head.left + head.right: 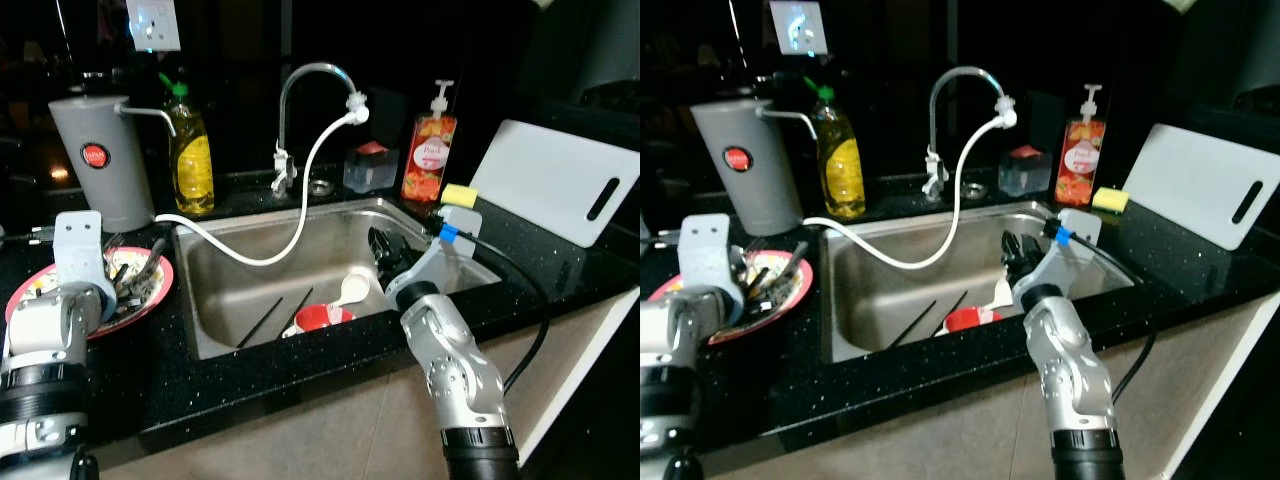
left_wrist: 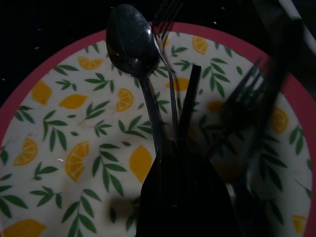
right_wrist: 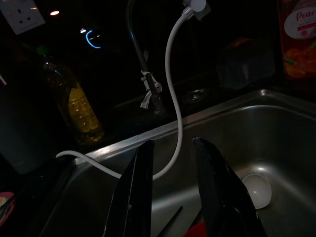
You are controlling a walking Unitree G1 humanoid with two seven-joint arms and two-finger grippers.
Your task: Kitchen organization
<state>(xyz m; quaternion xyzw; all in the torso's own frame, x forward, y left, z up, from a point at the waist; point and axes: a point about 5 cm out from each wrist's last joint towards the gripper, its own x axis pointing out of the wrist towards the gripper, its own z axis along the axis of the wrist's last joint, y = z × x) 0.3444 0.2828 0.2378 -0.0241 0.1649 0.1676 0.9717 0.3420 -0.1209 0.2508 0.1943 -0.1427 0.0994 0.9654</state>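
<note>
A red-rimmed plate with a lemon pattern lies on the black counter left of the sink and carries cutlery. My left gripper is down over it. In the left wrist view its fingers are shut on the handle of a metal spoon, with a fork lying alongside and another fork to the side. My right gripper hangs open over the steel sink, with nothing between its fingers. In the sink lie a red cup, a white spoon and dark chopsticks.
A white hose runs from the faucet across the sink. Behind stand a grey jug, a yellow soap bottle, a clear box and a red pump bottle. A yellow sponge and a white cutting board are at the right.
</note>
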